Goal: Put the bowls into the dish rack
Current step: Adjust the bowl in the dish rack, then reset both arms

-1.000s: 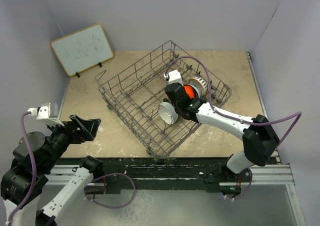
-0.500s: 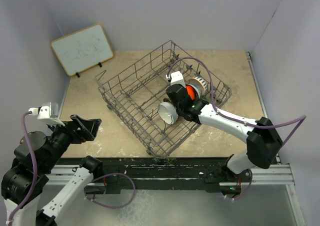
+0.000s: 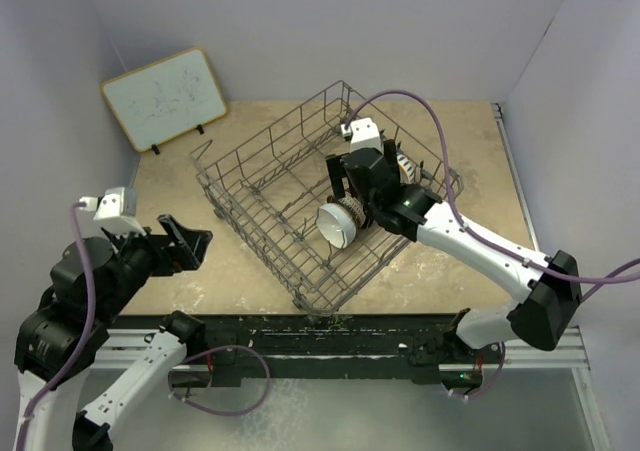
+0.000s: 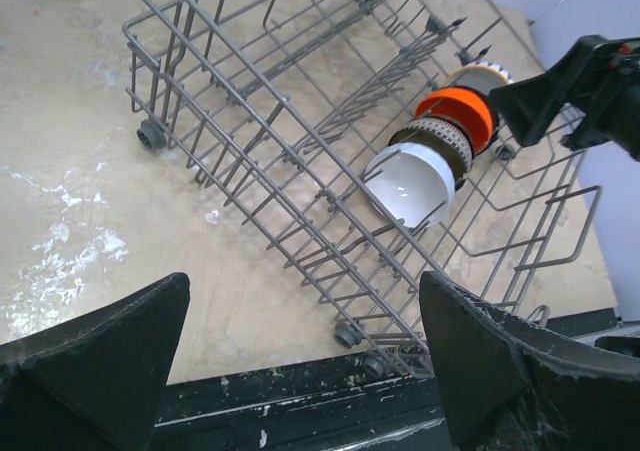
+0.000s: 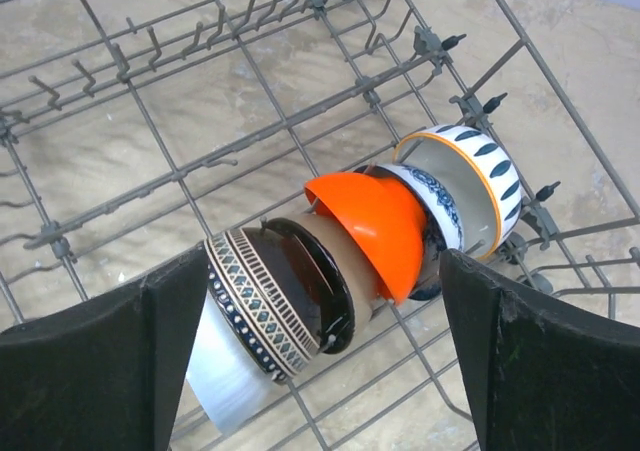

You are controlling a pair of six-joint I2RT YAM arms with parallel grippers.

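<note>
Several small round bowls stand on their edges in one tight row inside the dish rack, along the side nearest my right arm. From the right wrist camera I can tell them apart. At one end is a plain white bowl. Next comes a bowl with a band of little dark and cream shapes. Behind it is a shiny black bowl, then a bright orange bowl, smooth and glossy. After that is a blue and white bowl. Last is a cream bowl with dark dashes and an orange rim. They lean on each other like stacked cups tipped over.

My rack is made of thin grey metal wire with rows of short upright prongs. It has small round wheels at the bottom. It sits crooked on a sandy, stone-look table.

My right claw hangs just above the row, spread wide, with nothing in it. My left claw is spread wide too and empty, over the table, well away from the bowls.
</note>
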